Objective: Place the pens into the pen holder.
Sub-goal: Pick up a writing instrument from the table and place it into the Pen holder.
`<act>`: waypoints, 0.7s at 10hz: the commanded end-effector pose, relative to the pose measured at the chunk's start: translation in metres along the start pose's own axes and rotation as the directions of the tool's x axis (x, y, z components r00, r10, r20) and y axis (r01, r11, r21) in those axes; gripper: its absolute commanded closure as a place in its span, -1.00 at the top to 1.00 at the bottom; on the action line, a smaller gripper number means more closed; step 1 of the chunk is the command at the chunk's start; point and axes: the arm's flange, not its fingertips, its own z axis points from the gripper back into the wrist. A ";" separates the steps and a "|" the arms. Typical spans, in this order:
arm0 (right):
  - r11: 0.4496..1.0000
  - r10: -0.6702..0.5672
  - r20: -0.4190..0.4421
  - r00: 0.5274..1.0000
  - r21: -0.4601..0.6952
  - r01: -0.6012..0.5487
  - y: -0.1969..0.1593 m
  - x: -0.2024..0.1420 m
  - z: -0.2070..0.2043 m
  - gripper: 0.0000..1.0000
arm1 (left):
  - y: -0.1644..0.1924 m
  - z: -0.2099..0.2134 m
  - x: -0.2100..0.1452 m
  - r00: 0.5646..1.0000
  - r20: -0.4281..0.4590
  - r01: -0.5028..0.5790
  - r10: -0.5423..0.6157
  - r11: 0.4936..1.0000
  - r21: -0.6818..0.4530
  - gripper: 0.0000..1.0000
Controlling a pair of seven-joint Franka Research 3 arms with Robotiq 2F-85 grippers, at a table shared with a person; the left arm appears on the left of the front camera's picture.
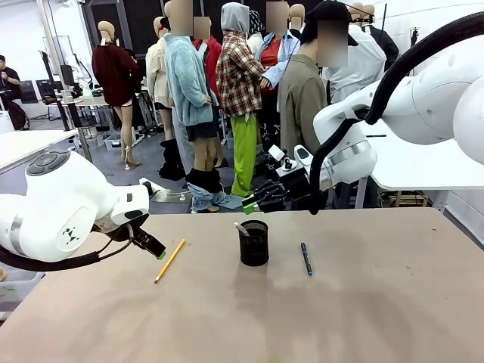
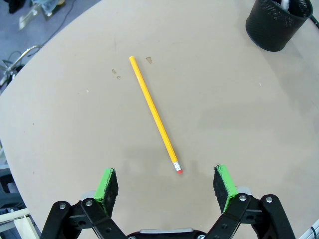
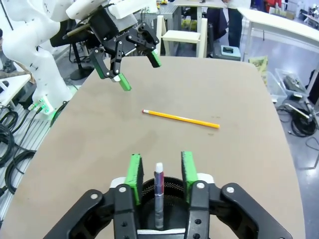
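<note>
The right gripper (image 3: 160, 156) has its fingers parted with a gap on either side of the silver pen (image 3: 158, 189), so the pen is let go. It stands upright between them, its lower end in the black mesh pen holder (image 3: 174, 188) just beneath. A crooked lift could snag its top and tip the cup. The left gripper (image 2: 164, 172) is spread wide and empty. The yellow pencil (image 2: 152, 112) lies flat ahead, eraser end between the pads, and a pinch there may let it swing.
</note>
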 end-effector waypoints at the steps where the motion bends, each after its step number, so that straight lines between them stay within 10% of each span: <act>1: 0.999 0.036 0.021 0.999 0.007 -0.036 0.006 0.005 0.005 0.73 | 0.001 0.001 -0.001 1.000 0.001 -0.004 0.004 1.000 0.000 1.00; 7: 0.884 -0.227 -0.184 0.956 -0.451 0.123 0.105 0.056 0.113 0.73 | 0.001 0.001 -0.001 1.000 0.001 -0.004 0.004 1.000 0.000 1.00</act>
